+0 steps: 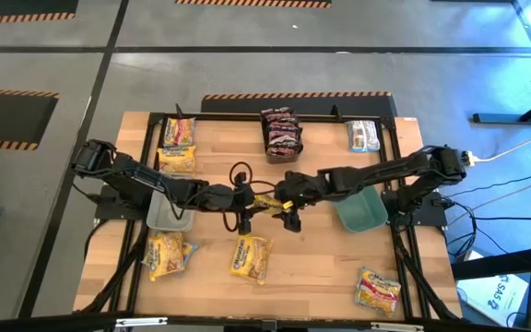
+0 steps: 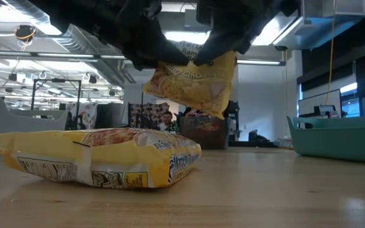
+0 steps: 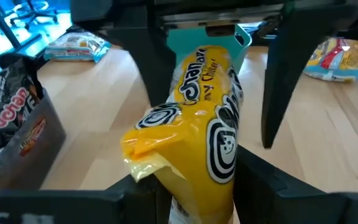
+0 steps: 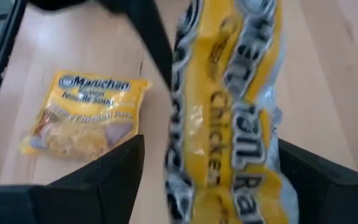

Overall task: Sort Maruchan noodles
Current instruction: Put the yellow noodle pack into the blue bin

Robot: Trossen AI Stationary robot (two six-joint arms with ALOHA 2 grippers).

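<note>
Above the middle of the table [image 1: 321, 277], two grippers meet around one yellow packet [image 1: 267, 201] held clear of the wood. The left gripper [image 3: 194, 180] is clenched on the packet's near end, its fingers [image 3: 135, 199] pressed against the wrapper on both sides. The right gripper [image 4: 204, 180] straddles the same packet from the other side; its fingers [image 4: 98, 180] stand wide with a gap to the wrapper on each side, released rather than gripping. From table height the packet hangs tilted beneath the dark arms.

Other noodles lie scattered on the wood. Two yellow packs [image 1: 177, 148] sit at the far left corner, just beside each other. Dark red packs [image 1: 281, 132] fill a clear bin [image 1: 273, 155] at the far edge, and a silver pack [image 1: 363, 136] lies at the far right. Along the near side are a yellow pack [image 1: 167, 255], a second one [image 1: 250, 257] just beside it, and a yellow-red pack [image 1: 377, 290] well apart at the right corner. A grey bin [image 1: 169, 218] sits under the left arm, and a green dish [image 1: 359, 212] under the right arm.
</note>
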